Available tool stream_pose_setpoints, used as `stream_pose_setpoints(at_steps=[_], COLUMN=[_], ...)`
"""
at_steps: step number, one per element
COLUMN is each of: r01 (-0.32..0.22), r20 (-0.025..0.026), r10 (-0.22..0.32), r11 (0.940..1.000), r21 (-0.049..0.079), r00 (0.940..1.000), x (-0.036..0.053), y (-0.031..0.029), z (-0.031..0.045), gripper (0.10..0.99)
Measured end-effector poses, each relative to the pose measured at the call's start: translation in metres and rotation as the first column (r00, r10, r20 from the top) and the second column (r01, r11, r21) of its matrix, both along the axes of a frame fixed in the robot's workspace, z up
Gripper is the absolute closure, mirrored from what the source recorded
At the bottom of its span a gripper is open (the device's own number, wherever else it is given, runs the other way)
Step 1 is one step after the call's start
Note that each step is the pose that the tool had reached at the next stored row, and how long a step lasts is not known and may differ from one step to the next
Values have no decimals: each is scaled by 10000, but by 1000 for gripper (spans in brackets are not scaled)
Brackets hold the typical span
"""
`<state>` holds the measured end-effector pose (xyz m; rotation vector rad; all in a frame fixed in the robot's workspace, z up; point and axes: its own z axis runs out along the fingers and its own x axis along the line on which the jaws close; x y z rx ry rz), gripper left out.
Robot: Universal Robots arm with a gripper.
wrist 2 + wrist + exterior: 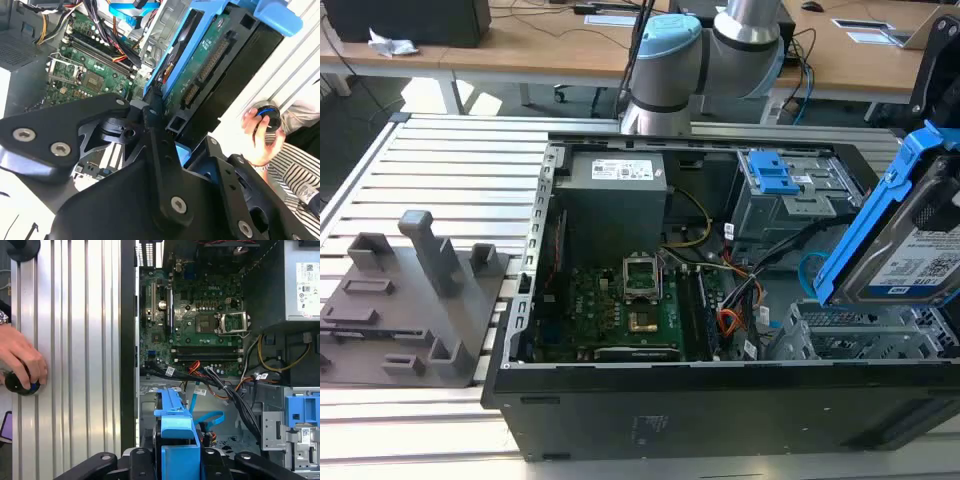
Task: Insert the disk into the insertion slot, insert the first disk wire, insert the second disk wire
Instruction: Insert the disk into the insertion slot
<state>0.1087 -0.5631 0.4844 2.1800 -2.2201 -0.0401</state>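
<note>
While the gripper [177,457] clamps its bright blue carrier, the disk [918,250] hangs tilted over the insertion slot [865,335] at the exterior view's right, above the opening and not in it. So we're on step one, I'd say: the drive isn't seated, and no cable looks plugged into it. Seating it calls, I judge, for levelling the carrier and squaring it to the cage mouth. The second disk wire [807,272] loops loose just beside the cage, a possible snag. Labels? A white-and-blue one on the disk and a white one on the power supply [616,180], with no print I can read. A person's hand [22,360] rests on a black knob [19,383] outside the case.
</note>
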Motion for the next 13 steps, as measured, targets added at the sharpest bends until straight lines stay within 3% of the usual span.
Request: stream_pose_setpoints(at_steps=[13], r01=[0], r20=[0], r10=[0], r11=[10000], r21=[-1], r00=[10000], x=[0], y=[0], z=[-95], gripper=[722])
